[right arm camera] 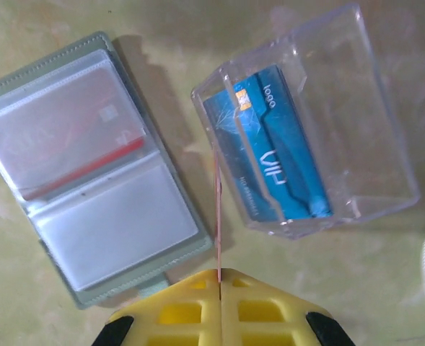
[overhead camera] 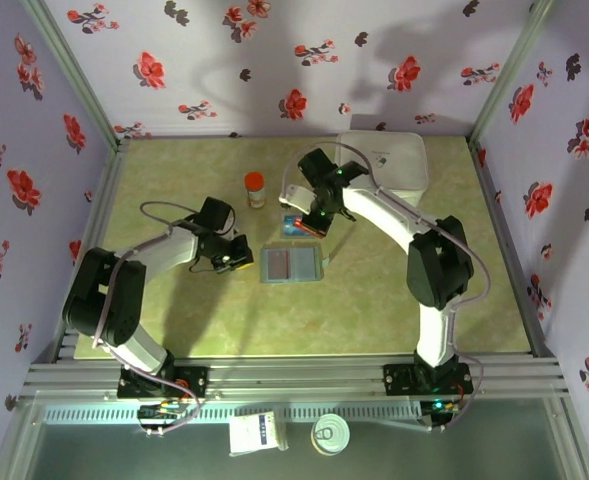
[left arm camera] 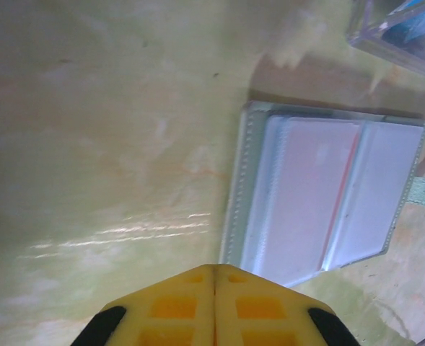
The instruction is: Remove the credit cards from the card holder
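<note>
Just right of your clenched, empty left gripper (overhead camera: 242, 257) lies the open holder (overhead camera: 292, 264), a red card (right arm camera: 60, 137) pocketed. Your right gripper (right arm camera: 218, 272) pinches a thin card (right arm camera: 217, 216) edge-on over the clear box (right arm camera: 356, 108), on the holder's far side.

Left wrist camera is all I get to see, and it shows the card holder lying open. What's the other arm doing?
Observer: The right gripper is shut on a thin red card, which it holds edge-on next to a clear box.
Operator: Ooh! Is anything in that box?
Observer: Yes, a blue card lies flat inside it.
Operator: Is there other stuff on the table?
Observer: An orange-capped bottle stands upright on the far side of the card holder.
</note>
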